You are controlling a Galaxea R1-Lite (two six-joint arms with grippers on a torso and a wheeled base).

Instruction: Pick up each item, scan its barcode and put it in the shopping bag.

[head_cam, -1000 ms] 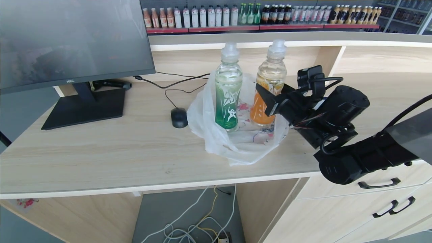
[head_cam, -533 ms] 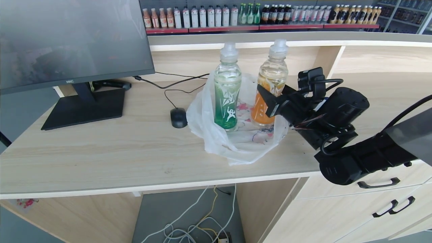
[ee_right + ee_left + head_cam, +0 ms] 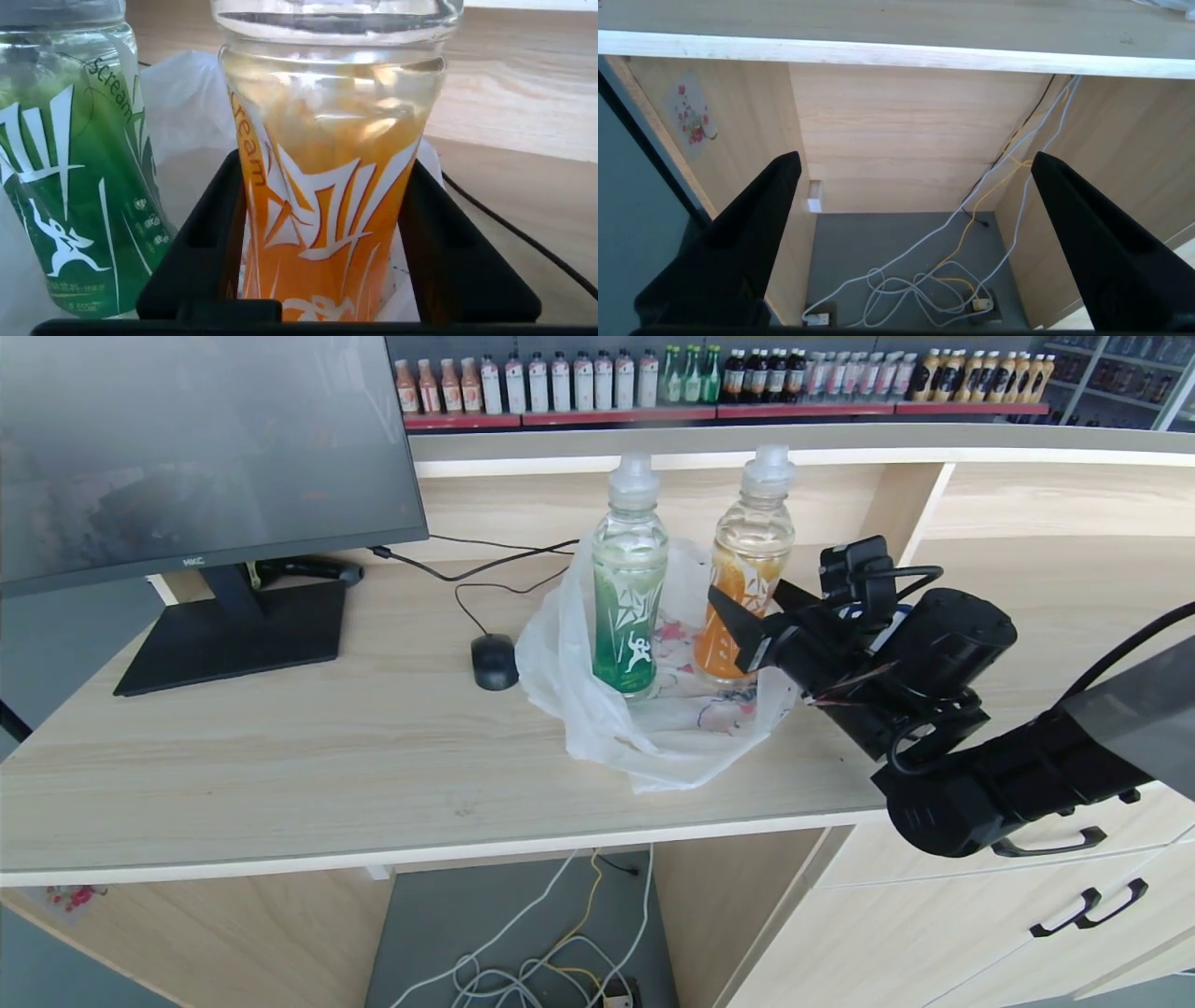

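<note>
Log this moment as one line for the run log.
right gripper around orange bottle, grip unclear | orange bottle and green bottle upright on spread shopping bag | left gripper open below counter

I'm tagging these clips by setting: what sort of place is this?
Probably a shop's checkout counter: shelves of bottled drinks behind, a monitor on the wooden counter, and a plastic shopping bag on it.

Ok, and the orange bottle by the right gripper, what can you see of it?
The orange bottle is clear plastic with a pale cap, a narrowed waist and an orange lower wrap with white angular graphics. It stands upright on the white shopping bag, beside but apart from the green bottle. The right gripper has its jaws open either side of the lower half; whether they touch it is unclear.
</note>
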